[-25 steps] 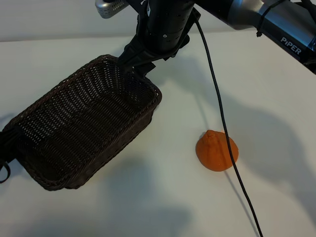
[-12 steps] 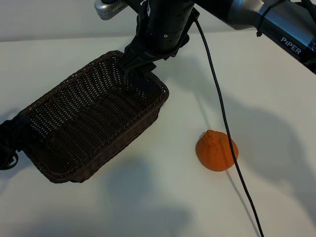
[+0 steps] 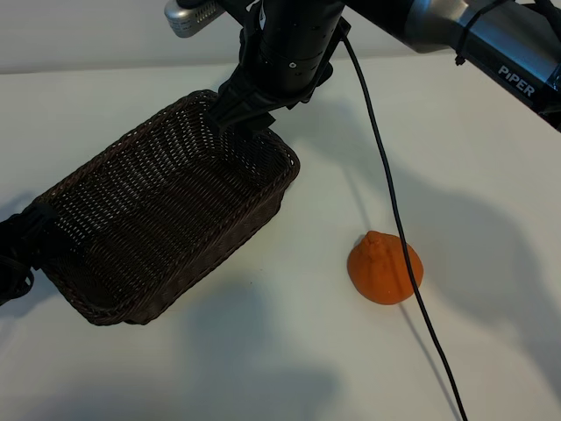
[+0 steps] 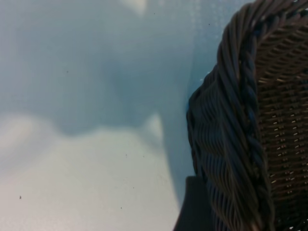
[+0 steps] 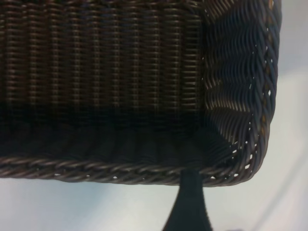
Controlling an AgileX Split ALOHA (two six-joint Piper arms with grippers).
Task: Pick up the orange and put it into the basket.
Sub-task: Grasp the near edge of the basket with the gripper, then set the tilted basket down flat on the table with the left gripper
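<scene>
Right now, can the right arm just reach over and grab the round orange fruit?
Probably not yet. The right end effector is open above the dark brown woven wicker basket's rim. The knobby orange fruit sits apart on the white table, only a black cable crossing it.

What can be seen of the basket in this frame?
The basket is rectangular dark brown woven wicker with rounded corners, sloping sides and a braided rim. It is empty and lies diagonally on the white table, apart from the orange. The right gripper is open above its far end's rim, the left gripper open at its near end.
</scene>
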